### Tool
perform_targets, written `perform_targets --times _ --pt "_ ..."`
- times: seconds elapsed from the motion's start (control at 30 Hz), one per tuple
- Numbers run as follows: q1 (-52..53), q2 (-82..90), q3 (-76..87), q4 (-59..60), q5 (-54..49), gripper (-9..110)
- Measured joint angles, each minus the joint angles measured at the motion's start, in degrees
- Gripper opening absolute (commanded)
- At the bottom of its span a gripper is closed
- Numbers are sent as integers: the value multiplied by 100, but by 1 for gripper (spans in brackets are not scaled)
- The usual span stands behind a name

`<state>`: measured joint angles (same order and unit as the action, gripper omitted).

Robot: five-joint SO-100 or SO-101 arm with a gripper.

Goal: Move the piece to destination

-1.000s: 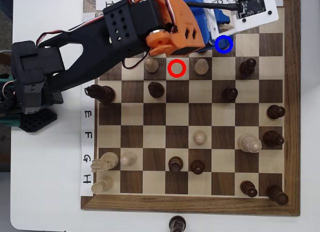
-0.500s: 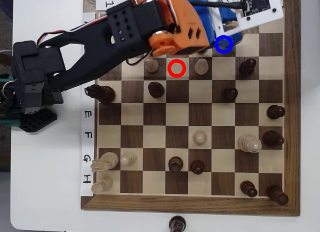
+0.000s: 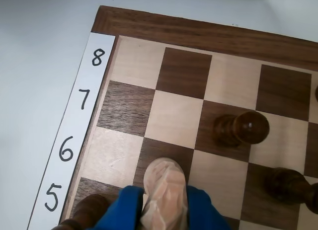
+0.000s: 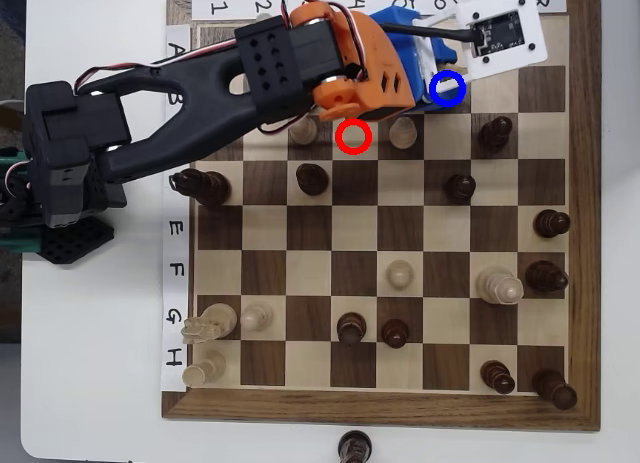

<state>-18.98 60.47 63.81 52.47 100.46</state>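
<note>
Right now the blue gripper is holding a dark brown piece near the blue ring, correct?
Not quite. In the wrist view the piece between the blue fingers is pale cream, not dark brown. The overhead view puts the gripper beside the blue ring, as you said.

Hobby or lab robotics bench. Indicators: plain white table (image 4: 90, 403); wooden chessboard (image 4: 380, 408) with handwritten paper labels (image 3: 74, 125); 3D-printed arm (image 4: 190, 93) with exposed wiring; bare camera circuit board (image 4: 500, 31).

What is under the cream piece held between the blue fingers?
In the wrist view the piece stands over a dark square, between the blue fingers. Its base is hidden, so contact cannot be seen.
</note>
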Motion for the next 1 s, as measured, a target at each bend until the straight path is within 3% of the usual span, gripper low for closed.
perform_targets --times 0.63,1.0 --pt "0 9 193 -439 0 3" --pt "-18 9 193 -439 0 21"
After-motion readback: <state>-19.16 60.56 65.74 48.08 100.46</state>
